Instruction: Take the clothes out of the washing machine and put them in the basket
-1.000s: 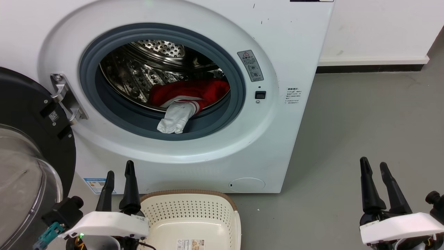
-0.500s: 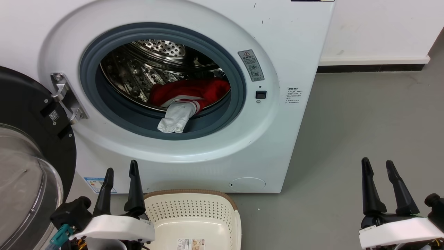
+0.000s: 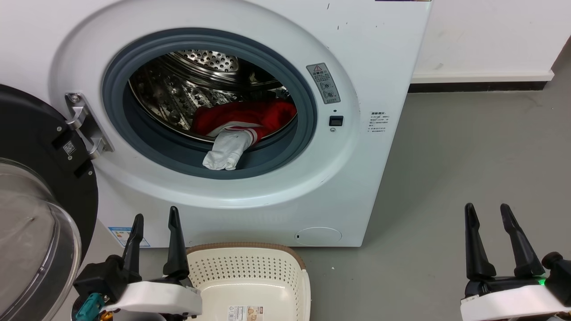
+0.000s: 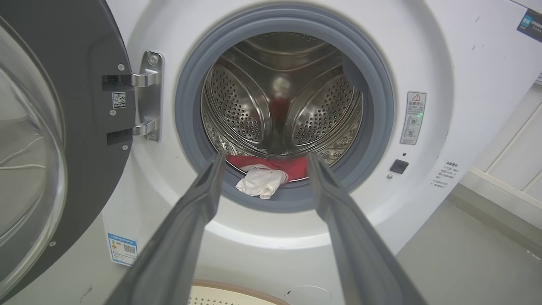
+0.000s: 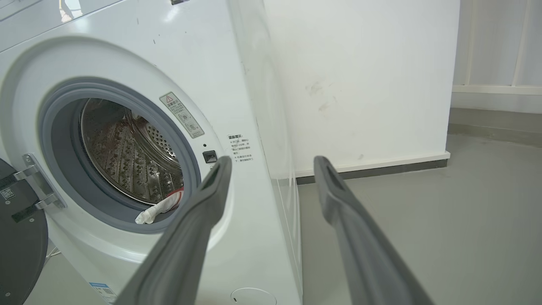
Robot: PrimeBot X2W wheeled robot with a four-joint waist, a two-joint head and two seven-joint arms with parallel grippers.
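In the head view the washing machine (image 3: 366, 53) fills the upper left, its dark glass door (image 3: 31, 133) swung wide at the left edge. The clothes (image 3: 243, 122), red with a white part spilling onto the grey gasket (image 3: 111, 111), lie at the drum's lower lip, centre frame. The basket (image 3: 241, 269) stands at bottom centre. The left gripper (image 3: 156, 213), lower left beside the basket, and the right gripper (image 3: 486, 206), lower right over grey floor (image 3: 446, 156), both have their fingers spread, holding nothing. The left wrist view adds the drum's perforated back wall (image 4: 279, 93). The right wrist view adds the machine's side panel (image 5: 271, 127) and a white wall (image 5: 360, 76).
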